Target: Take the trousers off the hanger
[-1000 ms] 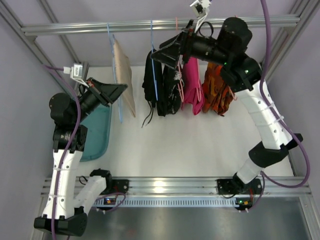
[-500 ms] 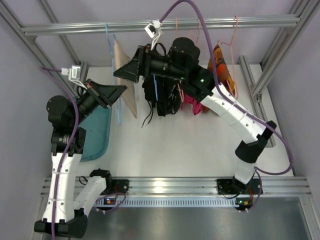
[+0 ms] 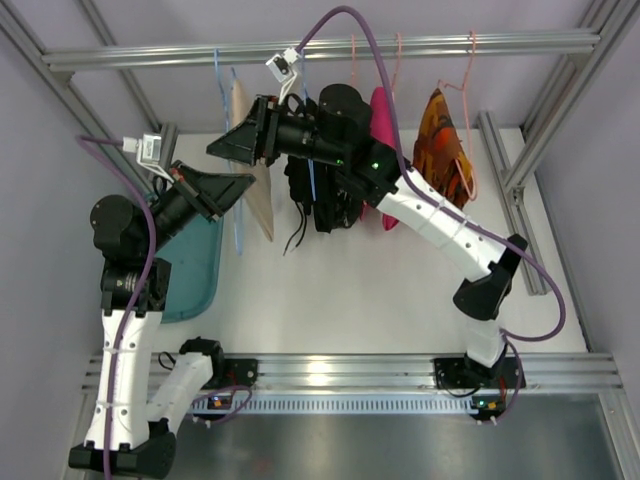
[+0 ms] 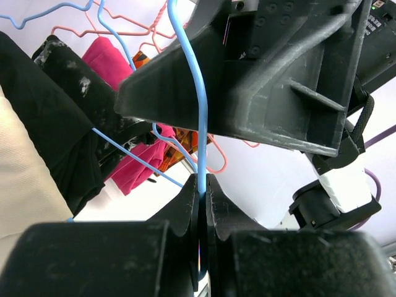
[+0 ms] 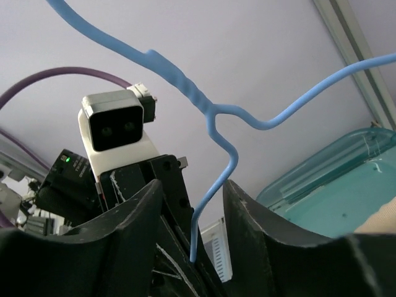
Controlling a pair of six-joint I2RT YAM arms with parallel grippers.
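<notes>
Under the rail (image 3: 300, 48), your left end effector (image 4: 202, 185) pinches the hanger (image 4: 199, 111); your right end effector (image 5: 193, 199) gapes. Grasp the trousers (image 3: 262, 210), likely limp and light, low.

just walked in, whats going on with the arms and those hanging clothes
Both arms are at the light-blue wire hanger that carries the beige trousers at the left end of the rail. The left gripper is shut on the hanger's wire. The right gripper reaches across past the black garment, open, with the hanger's wire between its fingers. The trousers are not yet off the hanger.
</notes>
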